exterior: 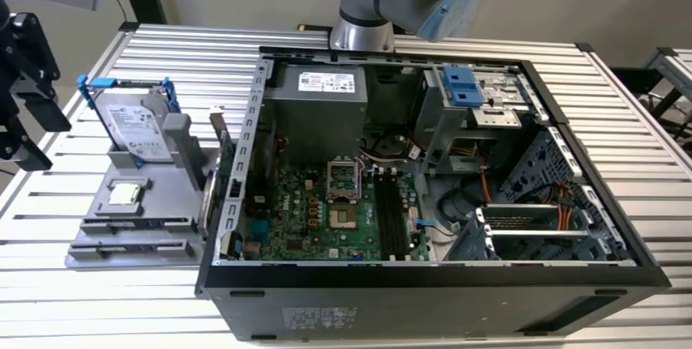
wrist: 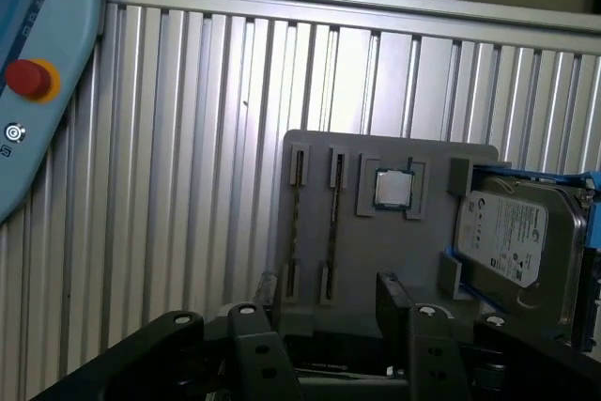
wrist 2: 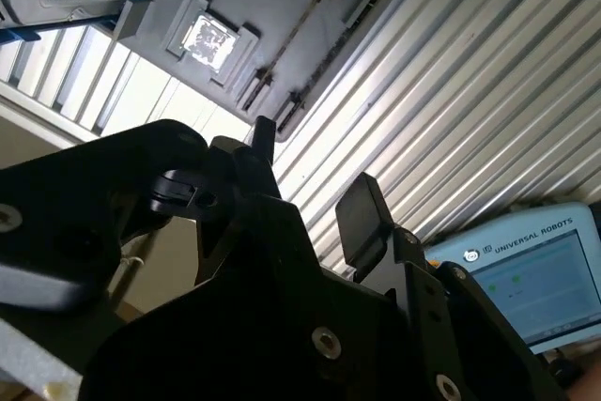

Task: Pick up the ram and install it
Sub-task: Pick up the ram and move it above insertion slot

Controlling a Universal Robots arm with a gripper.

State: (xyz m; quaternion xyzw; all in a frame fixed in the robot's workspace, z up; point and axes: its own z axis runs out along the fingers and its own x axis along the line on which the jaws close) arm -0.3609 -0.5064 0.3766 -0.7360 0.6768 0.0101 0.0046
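Note:
Two thin ram sticks [wrist: 297, 223] stand on edge in the slots of a grey holder [wrist: 394, 251]; in the second wrist view they show as thin lines [wrist 2: 293, 37]. In the exterior view the holder [exterior: 141, 211] lies on the table at the exterior view's left, beside the open computer case [exterior: 433, 276]. The black motherboard slots [exterior: 391, 215] run along the green board inside the case. My gripper [exterior: 38, 134] hangs off the table's edge at the exterior view's left, well apart from the holder. In both wrist views it is open [wrist 2: 315, 180] [wrist: 329, 300], with nothing between its fingers.
A silver hard drive in a blue frame [exterior: 138, 126] [wrist: 512, 237] and a small square silver chip [exterior: 126, 194] [wrist: 392, 188] also sit in the holder. A blue teach pendant [wrist: 38, 72] [wrist 2: 526, 269] lies on the ribbed aluminium table [exterior: 65, 292]. The arm's base [exterior: 362, 29] stands behind the case.

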